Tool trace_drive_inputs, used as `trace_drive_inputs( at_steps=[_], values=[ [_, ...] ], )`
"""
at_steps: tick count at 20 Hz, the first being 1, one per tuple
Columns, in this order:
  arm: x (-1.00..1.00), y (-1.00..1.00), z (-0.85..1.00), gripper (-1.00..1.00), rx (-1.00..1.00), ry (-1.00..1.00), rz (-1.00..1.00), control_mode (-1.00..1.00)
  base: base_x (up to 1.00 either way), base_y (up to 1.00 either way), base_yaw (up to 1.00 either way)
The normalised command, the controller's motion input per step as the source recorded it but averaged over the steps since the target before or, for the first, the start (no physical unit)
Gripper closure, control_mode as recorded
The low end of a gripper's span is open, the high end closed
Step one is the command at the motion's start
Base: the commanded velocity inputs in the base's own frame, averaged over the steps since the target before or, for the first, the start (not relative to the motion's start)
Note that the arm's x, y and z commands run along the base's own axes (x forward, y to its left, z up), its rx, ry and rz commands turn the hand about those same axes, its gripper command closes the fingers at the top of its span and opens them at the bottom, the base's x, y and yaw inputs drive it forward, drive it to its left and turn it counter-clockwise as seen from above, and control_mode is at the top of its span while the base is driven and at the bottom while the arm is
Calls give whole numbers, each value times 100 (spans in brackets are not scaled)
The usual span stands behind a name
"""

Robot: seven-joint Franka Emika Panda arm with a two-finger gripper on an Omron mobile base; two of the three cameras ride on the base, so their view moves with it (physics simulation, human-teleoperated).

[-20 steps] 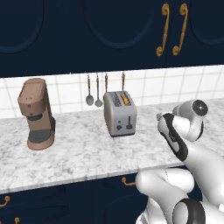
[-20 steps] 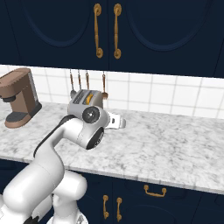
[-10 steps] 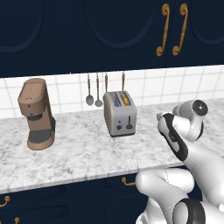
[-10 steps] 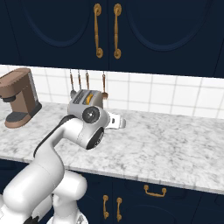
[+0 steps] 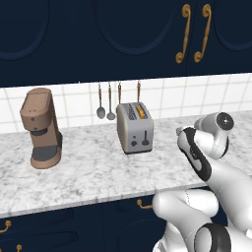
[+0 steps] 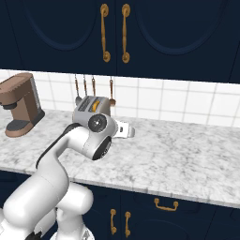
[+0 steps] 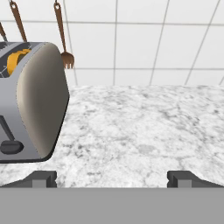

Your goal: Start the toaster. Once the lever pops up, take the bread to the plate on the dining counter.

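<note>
Leftmost on the marble worktop [image 5: 88, 172] stands the coffee machine [image 5: 40, 128]; mid-counter, near the backsplash, the toaster [image 5: 134, 127] holds the bread [image 5: 141, 111], its lever [image 5: 134, 138] still up. Rightward, the gripper [image 7: 112, 178] hangs apart, empty. It should swing left, align above the lever, then press straight down.

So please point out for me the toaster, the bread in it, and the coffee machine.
toaster [image 5: 135, 134], left base view, on its front face.
bread [image 5: 141, 112], left base view, on the orange crust showing in the slot.
coffee machine [image 5: 39, 123], left base view, on its brown body.
</note>
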Motion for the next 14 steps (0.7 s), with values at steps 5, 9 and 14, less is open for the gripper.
trace_drive_inputs(
  at_steps=[5,9,14],
  values=[
    [0,0,0,-100,0,0,0,-100,0,0,0],
    [0,0,0,-100,0,0,0,-100,0,0,0],
    [0,0,0,-100,0,0,0,-100,0,0,0]
  ],
)
